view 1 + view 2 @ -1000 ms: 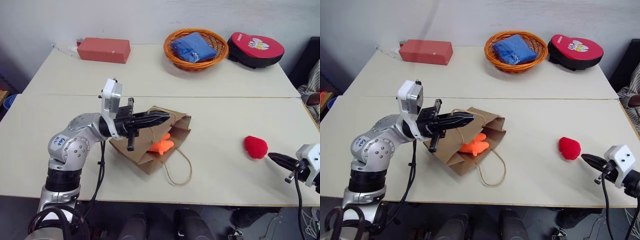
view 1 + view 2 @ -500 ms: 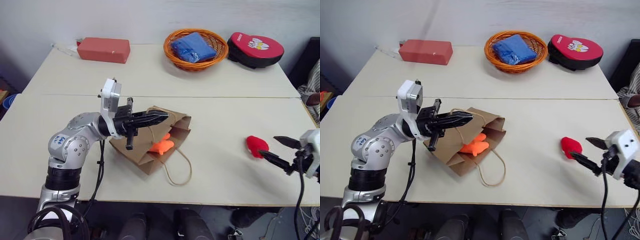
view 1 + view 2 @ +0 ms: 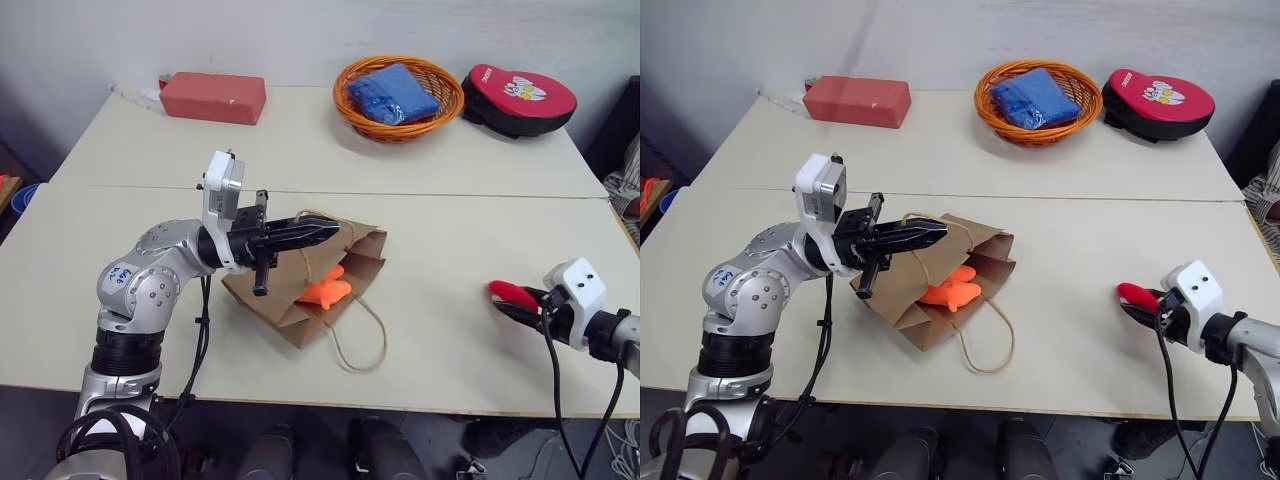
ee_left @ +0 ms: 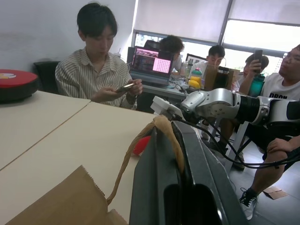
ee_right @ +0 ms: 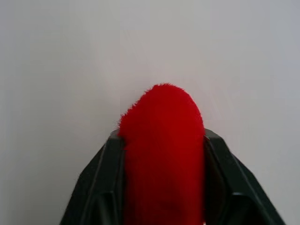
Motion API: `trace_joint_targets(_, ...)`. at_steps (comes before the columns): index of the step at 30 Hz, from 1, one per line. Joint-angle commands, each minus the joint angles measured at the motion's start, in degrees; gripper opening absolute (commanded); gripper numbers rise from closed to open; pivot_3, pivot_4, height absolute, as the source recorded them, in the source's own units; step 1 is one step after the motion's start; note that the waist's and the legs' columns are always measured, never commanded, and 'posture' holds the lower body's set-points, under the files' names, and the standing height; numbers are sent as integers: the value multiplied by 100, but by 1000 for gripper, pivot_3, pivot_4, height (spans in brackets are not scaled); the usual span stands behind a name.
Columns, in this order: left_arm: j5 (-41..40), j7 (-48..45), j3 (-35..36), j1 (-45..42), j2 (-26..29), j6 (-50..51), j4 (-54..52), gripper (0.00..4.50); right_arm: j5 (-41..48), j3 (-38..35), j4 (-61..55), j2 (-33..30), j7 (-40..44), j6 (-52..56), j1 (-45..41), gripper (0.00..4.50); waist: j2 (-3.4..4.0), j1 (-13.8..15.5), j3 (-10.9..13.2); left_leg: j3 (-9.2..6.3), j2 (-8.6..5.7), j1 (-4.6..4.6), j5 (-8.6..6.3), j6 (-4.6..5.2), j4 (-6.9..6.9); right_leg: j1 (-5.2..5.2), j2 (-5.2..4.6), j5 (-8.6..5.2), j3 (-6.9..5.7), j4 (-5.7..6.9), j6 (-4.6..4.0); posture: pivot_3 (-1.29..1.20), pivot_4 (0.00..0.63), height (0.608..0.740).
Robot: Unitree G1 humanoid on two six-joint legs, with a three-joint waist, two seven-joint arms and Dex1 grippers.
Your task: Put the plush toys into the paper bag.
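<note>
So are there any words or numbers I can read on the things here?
Red pad: white writing along its edge, too small to read.
Left arm's blue sticker: handwritten marks, too blurred to read.
Paper bag, red box, basket: no writing visible.

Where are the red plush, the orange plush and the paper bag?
Red plush (image 5: 161, 154), right wrist view, middle of its fuzzy body.
Orange plush (image 3: 322, 291), left eye view, middle of its visible part.
Paper bag (image 3: 285, 308), left eye view, brown side panel.

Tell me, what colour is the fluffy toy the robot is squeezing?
Bright red. The plush toy sits between the right gripper fingers, best seen in the right wrist view.
</note>
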Motion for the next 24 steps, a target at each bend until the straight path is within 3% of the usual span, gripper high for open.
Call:
trace_joint_targets(1, -92, -35, 127, -125, 84, -6, -114, 0, 544, 146, -765, -142, 732, 88, -204, 622, 0, -10, 0, 0, 0, 0, 0, 0, -1, 0, 0, 0, 0, 0, 0, 0, 150, 740)
trace_joint_targets(3, -201, -47, 194, -195, 77, 46, -65, 0, 634, 539, -1199, -151, 909, 232, -565, 353, 0, -40, 1, -1, 3, 1, 0, 0, -1, -1, 3, 0, -1, 1, 0, 0, 150, 740)
trace_joint_targets(9, -434, -81, 311, -430, 146, 310, 60, 0, 704, 1738, -1910, 714, 104, 1259, -2167, 336, -6, -114, 4, -27, 3, -17, 2, -9, 16, -11, 1, 0, -17, 6, -1, 0, 150, 740)
trace_joint_targets(13, -535, -55, 318, -493, 171, 462, 76, 0, 258, 2444, -1652, 1302, -347, 1387, -2761, 336, -6, -85, 4, -45, -4, -106, 0, -10, 67, -84, -4, 0, -28, 16, -1, 0, 150, 740)
trace_joint_targets(15, -617, 17, 334, -508, 140, 553, 27, 0, -50, 2728, -1392, 1579, -601, 1396, -2989, 336, -6, -94, 4, -44, -11, -151, 0, -9, 89, -120, -9, 3, -29, 31, 4, 0, 150, 740)
trace_joint_targets(24, -714, 65, 359, -358, 156, 662, -197, 0, -969, 3173, -679, 2507, -1588, 1200, -3387, 336, -6, -155, 4, -42, -11, -150, 0, -9, 84, -129, -9, 2, -28, 38, 3, 0, 150, 740)
